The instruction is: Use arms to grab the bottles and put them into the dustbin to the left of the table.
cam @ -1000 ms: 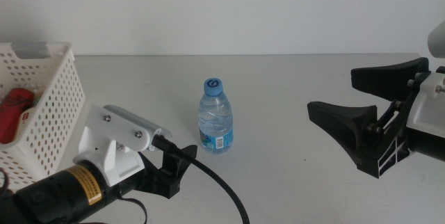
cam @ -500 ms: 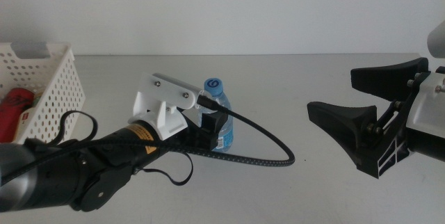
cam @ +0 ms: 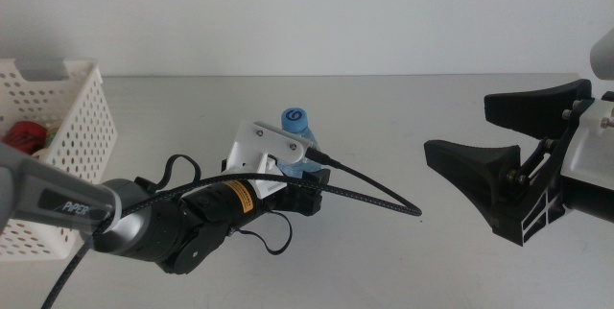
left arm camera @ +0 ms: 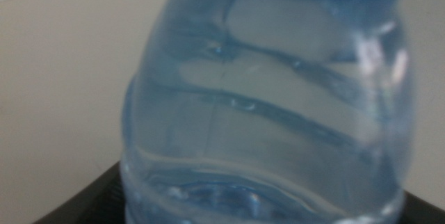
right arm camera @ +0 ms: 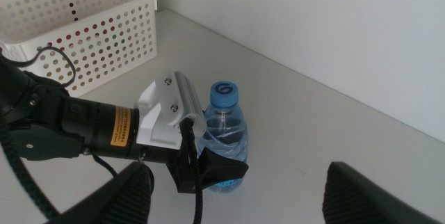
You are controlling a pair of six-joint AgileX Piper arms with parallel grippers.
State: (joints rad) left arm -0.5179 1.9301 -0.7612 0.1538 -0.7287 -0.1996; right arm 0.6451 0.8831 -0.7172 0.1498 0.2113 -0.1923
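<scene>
A small clear water bottle point(cam: 296, 127) with a blue cap stands upright at the middle of the table point(cam: 403, 251). My left gripper point(cam: 303, 192) has come in from the left and sits open around the bottle's lower body, one jaw on each side. The left wrist view is filled by the bottle point(left arm camera: 264, 113) at very close range. The right wrist view shows the bottle point(right arm camera: 224, 130) with the left gripper point(right arm camera: 208, 170) around it. My right gripper point(cam: 457, 127) waits open at the table's right side, apart from the bottle. A red can point(cam: 24, 136) lies in the white dustbin point(cam: 82, 146).
The perforated dustbin point(right arm camera: 90, 36) stands at the table's far left, with open tabletop between it and the bottle. A thick black cable point(cam: 384, 199) loops off the left arm to the right of the bottle. A pale wall runs along the back.
The left arm has swung up and right from the lower left corner to the bottle, and its jaws now flank it. The bottle and the right arm have not moved.
</scene>
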